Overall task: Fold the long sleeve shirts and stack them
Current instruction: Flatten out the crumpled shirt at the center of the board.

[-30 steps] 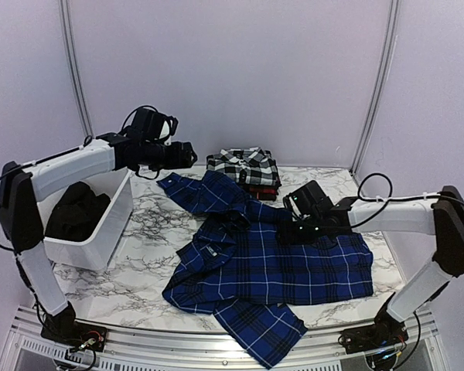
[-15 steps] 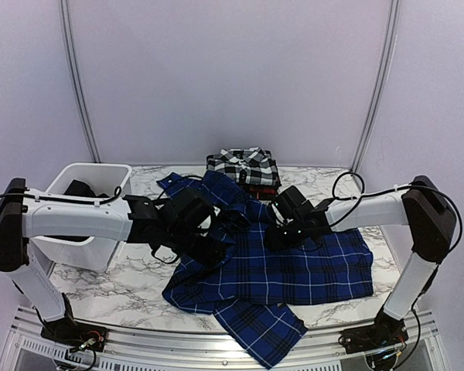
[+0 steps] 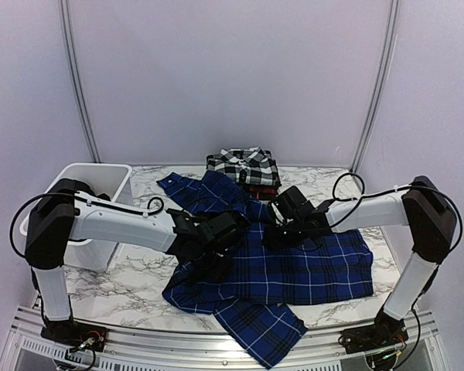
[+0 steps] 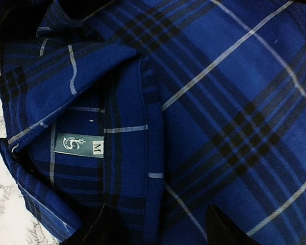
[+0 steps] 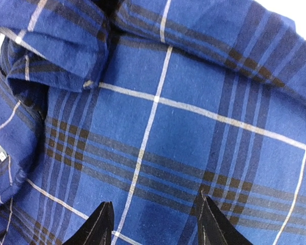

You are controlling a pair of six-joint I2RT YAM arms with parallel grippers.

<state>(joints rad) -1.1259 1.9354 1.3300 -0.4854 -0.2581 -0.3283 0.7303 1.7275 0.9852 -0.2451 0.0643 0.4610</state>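
Observation:
The royal blue plaid shirt [image 3: 294, 267] lies spread and rumpled across the middle of the marble table. My left gripper [image 3: 220, 251] is low over its collar, jaws open, with the collar label [image 4: 79, 145] and cloth [image 4: 234, 102] filling the left wrist view. My right gripper [image 3: 274, 232] is open just above the shirt's upper middle; blue cloth [image 5: 194, 117] lies between its fingertips [image 5: 214, 224]. The black-and-white check shirt [image 3: 243, 164] lies folded at the back on top of the folded red-and-black shirt [image 3: 263, 191].
A white plastic tub [image 3: 112, 182] stands at the back left of the marble table [image 3: 116, 286]. One blue sleeve [image 3: 263, 332] hangs toward the table's near edge, another [image 3: 189, 189] reaches toward the back.
My left gripper swung from above the back of the table down onto the blue shirt's collar. My right gripper moved slightly left and lower over the shirt.

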